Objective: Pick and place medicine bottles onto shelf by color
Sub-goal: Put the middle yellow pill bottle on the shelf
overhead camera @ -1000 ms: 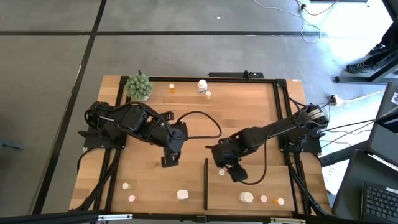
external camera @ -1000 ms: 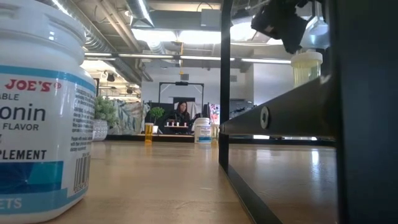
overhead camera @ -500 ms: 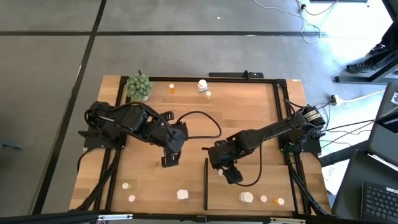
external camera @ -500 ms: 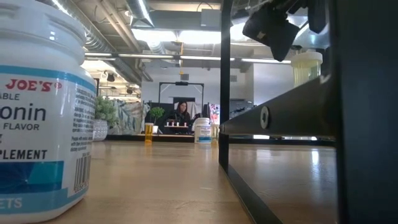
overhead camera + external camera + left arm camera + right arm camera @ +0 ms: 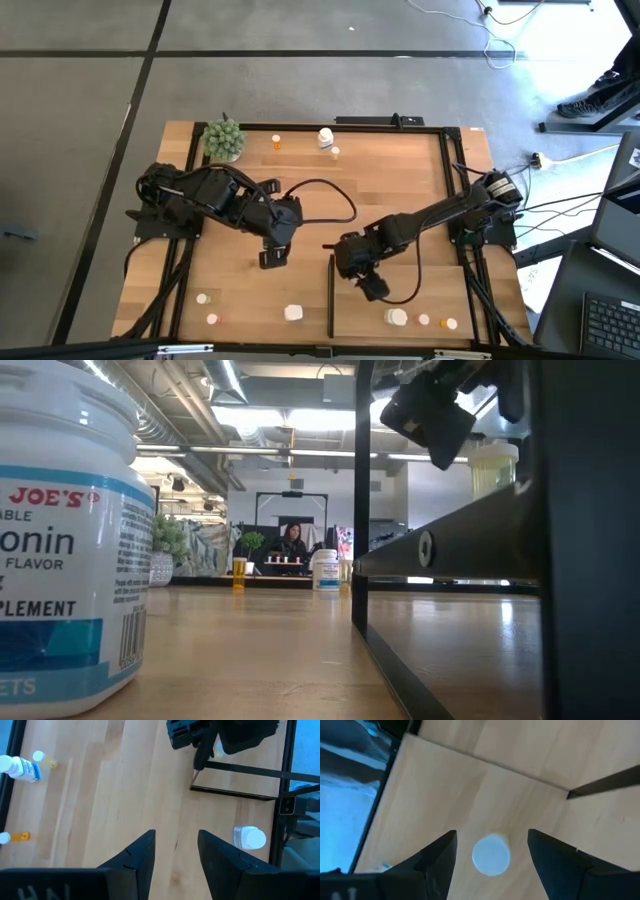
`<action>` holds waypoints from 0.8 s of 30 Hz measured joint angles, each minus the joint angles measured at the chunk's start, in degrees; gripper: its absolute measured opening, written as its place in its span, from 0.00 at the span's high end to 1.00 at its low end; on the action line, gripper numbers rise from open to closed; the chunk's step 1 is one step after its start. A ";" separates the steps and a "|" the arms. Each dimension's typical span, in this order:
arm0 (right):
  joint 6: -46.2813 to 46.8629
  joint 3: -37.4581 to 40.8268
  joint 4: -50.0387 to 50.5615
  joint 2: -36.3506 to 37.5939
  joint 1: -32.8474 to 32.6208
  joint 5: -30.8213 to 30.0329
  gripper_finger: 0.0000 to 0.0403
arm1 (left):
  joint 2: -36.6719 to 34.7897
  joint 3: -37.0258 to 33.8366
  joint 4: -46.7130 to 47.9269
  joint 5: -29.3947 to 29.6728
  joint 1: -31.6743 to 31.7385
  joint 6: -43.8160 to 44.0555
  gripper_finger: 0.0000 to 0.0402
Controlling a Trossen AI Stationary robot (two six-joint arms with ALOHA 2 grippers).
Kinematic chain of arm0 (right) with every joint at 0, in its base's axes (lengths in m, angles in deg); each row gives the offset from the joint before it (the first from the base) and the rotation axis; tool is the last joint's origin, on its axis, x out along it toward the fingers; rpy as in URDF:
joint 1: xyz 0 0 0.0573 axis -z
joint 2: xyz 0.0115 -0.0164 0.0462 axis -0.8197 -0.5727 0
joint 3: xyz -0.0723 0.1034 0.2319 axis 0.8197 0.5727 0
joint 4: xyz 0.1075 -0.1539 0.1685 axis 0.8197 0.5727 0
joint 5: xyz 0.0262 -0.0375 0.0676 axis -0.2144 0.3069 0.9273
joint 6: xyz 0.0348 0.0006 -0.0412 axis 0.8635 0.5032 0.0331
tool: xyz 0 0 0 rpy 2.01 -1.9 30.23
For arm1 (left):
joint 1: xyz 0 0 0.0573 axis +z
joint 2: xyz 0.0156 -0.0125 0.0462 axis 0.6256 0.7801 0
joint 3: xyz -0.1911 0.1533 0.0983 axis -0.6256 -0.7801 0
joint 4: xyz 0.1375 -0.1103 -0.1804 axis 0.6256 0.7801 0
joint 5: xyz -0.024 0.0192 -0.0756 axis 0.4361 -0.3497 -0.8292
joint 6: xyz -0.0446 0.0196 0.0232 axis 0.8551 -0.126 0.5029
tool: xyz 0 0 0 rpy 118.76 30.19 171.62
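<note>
High view: right pincer [image 5: 366, 283] partly covers whatever sits under it, so the small bottle there can only partly be seen from above. Low view: a large white bottle [image 5: 65, 540] is cut off at the frame edge, label only partly readable.

Right wrist view: white-capped bottle [image 5: 491, 854] stands on the shelf [image 5: 450, 795], centred in the gap between the two fingers [image 5: 437, 855], not touched. Right pincer partly open, empty. Shelf's black strip [image 5: 331, 295] lies just beside it.

Right arm reaches in from the counter [image 5: 390, 190] edge, stretched low toward the middle, pincer pointing down. Left pincer [image 5: 175, 852] hovers mid-counter, fingers parted, holding nothing; other bottles lie along the near and far edges.
</note>
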 joint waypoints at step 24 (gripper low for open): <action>1.39 3.15 -1.40 -0.07 -0.08 -0.78 0.39 | 0.00 0.00 -0.02 0.02 0.00 -1.79 0.65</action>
